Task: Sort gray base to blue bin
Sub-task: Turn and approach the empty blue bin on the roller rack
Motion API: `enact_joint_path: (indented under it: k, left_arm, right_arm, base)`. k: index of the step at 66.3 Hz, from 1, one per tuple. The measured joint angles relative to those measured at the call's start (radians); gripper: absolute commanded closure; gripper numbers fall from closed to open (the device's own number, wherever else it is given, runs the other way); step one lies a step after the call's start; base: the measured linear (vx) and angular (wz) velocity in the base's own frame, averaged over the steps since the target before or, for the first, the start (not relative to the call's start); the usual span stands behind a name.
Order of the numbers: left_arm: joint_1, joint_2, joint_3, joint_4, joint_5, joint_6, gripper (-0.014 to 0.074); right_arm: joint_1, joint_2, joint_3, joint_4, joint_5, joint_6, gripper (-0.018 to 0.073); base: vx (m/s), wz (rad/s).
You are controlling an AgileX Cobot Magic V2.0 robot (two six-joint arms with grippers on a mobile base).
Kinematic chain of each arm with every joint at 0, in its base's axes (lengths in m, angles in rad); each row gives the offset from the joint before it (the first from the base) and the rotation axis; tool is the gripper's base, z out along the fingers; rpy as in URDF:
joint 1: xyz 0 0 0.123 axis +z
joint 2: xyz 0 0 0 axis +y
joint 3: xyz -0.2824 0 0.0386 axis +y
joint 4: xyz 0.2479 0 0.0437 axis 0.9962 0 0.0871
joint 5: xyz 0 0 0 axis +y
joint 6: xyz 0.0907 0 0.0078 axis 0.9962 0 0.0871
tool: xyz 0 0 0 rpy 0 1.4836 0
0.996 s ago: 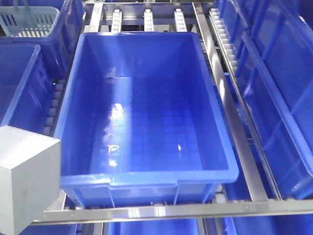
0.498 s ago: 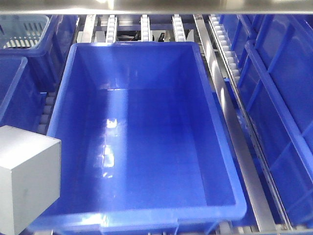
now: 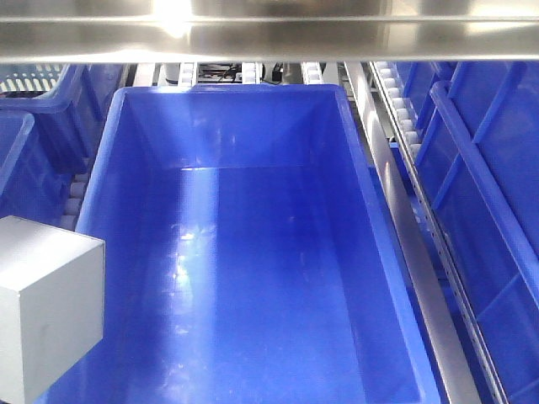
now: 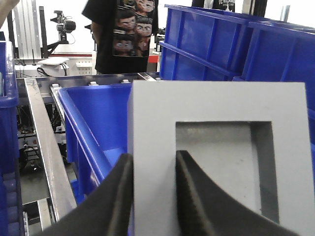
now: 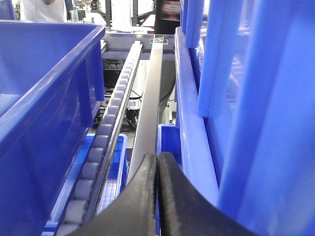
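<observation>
The gray base hangs at the lower left of the front view, over the left rim of the blue bin. In the left wrist view the gray base fills the lower right, its square recess facing the camera. My left gripper is shut on the left bar of its frame, one finger outside and one inside the recess. The blue bin lies behind and below it. My right gripper is shut with nothing between its fingers, above a metal rail between bins.
A steel shelf bar crosses the top of the front view. More blue bins stand to the right and left, with roller tracks and rails between them. A pale lattice basket sits far left. A person stands behind the rack.
The front view has moved forward and down toward the blue bin, which now fills the frame; the shelf bar has come into sight. The gray base keeps its place in view.
</observation>
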Motion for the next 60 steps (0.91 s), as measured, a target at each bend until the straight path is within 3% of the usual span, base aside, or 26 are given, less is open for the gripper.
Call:
enact_joint_path:
  k: [60]
  left_arm:
    - [0.0,0.0,0.0,0.0,0.0,0.0,0.0602]
  right_arm:
    - [0.0,0.0,0.0,0.0,0.0,0.0,0.0568]
  base:
    - [0.02,0.0]
